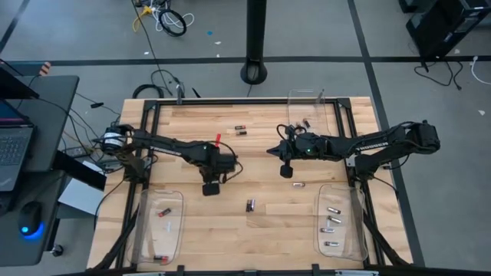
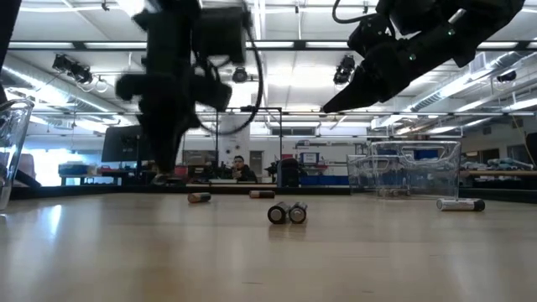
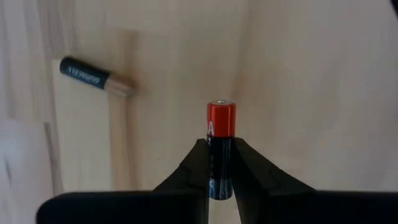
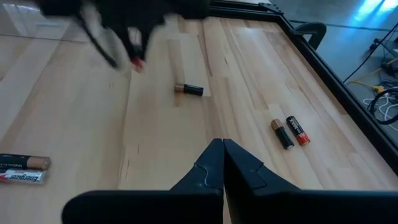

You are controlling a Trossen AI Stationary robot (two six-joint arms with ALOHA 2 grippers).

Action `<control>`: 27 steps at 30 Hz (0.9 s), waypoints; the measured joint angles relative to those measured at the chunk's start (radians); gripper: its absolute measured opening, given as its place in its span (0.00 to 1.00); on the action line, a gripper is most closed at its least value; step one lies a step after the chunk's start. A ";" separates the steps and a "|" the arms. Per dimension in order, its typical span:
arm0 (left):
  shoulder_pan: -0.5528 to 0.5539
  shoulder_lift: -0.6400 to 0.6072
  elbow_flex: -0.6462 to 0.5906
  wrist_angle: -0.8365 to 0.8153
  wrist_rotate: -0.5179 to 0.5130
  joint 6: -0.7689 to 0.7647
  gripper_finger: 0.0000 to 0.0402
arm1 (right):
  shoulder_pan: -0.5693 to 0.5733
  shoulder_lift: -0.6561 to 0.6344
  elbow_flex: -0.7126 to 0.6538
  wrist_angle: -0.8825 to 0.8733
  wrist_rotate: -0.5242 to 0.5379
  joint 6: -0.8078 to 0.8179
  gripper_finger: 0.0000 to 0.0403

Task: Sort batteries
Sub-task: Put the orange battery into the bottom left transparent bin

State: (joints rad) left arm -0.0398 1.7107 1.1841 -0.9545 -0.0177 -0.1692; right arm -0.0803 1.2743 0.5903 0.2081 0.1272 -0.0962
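Grasping a red-topped battery (image 3: 221, 146) between its two dark fingers (image 3: 193, 171), the left hand (image 3: 221, 186) holds the cell with its red end pointing forward, away from the wrist, over the bare wood of the table (image 3: 311, 74). Ahead of that hand and off to one side lies a black battery with a copper end (image 3: 93, 76), flat on the boards and well apart from the held cell.

The right hand (image 4: 222, 163) is clenched on nothing, its fingertips pressed together above the table. Ahead of it lies a single dark cell (image 4: 189, 89); off to one side a black battery and a red-and-black battery (image 4: 291, 133) lie side by side, nearly touching; near it on the other side another pair (image 4: 23, 170) lies side by side.

From above, both hands sit close to the middle of the table, the left hand (image 1: 211, 186) facing the right hand (image 1: 287, 170). Silvery cells (image 1: 331, 222) rest in the clear tray (image 1: 357, 245) at the lower right, and a couple of red-banded ones (image 1: 163, 213) in the tray (image 1: 142, 245) at the lower left.
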 joint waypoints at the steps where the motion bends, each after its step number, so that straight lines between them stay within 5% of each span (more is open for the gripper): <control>1: -0.019 -0.001 0.032 -0.037 -0.001 -0.016 0.11 | 0.000 0.000 0.000 0.000 0.000 -0.008 0.02; 14: -0.393 -0.003 0.350 -0.547 0.067 -0.388 0.11 | 0.000 0.000 0.000 0.002 -0.025 -0.012 0.02; 20: -0.605 -0.050 0.367 -0.562 0.138 -0.682 0.11 | 0.000 0.000 0.000 0.003 -0.025 -0.002 0.02; 27: -0.791 -0.143 0.282 -0.524 0.068 -1.021 0.11 | 0.000 0.000 0.000 0.009 -0.027 0.014 0.02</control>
State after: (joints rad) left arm -0.8309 1.5678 1.4664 -1.4782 0.0502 -1.1902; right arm -0.0803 1.2743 0.5900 0.2168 0.1005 -0.0818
